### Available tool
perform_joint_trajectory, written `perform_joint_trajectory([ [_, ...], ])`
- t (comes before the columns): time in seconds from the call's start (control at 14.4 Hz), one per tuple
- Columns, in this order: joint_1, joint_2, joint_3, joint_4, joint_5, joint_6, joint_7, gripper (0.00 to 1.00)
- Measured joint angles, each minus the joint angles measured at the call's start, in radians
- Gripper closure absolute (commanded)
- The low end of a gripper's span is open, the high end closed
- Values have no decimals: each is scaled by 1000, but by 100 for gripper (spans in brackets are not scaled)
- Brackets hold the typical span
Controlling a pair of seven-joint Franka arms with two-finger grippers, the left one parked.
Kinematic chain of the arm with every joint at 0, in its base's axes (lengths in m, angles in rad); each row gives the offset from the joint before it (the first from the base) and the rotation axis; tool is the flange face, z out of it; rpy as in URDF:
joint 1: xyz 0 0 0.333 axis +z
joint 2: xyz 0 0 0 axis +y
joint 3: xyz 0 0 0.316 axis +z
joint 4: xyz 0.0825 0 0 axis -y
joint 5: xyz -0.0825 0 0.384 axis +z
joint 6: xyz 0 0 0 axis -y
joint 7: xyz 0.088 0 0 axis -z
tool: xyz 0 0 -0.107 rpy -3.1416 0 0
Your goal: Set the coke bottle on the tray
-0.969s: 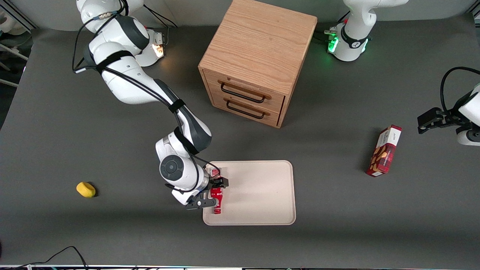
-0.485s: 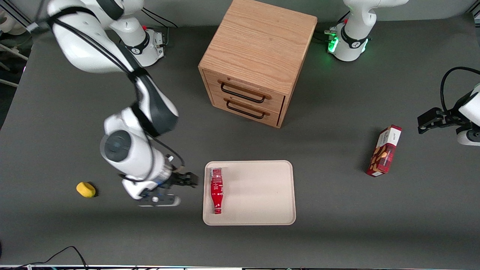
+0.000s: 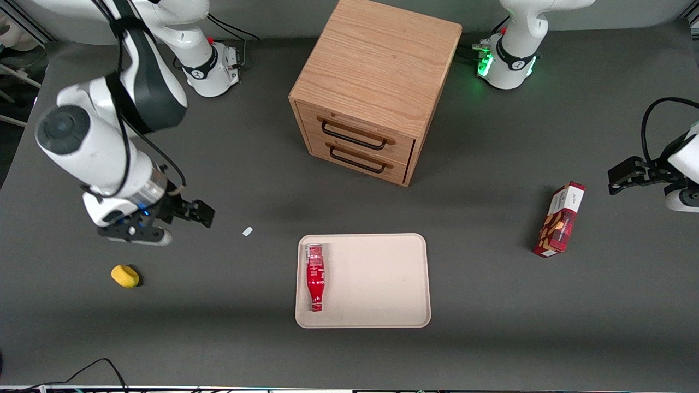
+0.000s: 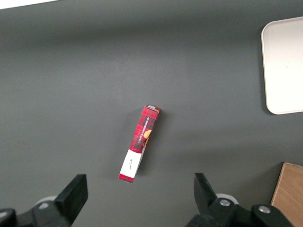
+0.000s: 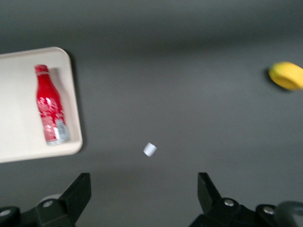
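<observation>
The coke bottle lies on its side on the cream tray, along the tray's edge nearest the working arm, cap toward the front camera. It also shows in the right wrist view, lying on the tray. My right gripper is open and empty. It hangs above the bare table, well away from the tray toward the working arm's end; in its wrist view the gripper has nothing between the fingers.
A small white scrap lies on the table between gripper and tray. A yellow object lies nearer the camera than the gripper. A wooden drawer cabinet stands farther back. A red snack box lies toward the parked arm's end.
My gripper let go of the bottle, which stays lying on the tray. The arm rose and swung away from the tray toward the working arm's end.
</observation>
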Motion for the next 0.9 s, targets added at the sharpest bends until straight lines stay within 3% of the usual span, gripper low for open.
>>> perform_joint_trajectory([
  [0.14,-46,-94,0,-57,51,-57,-13,0],
  [0.35,-123,-210,-2,-112,93,-94,-168,0],
  [0.9,-173,-319,-46,-107,105,-207,-381,0],
])
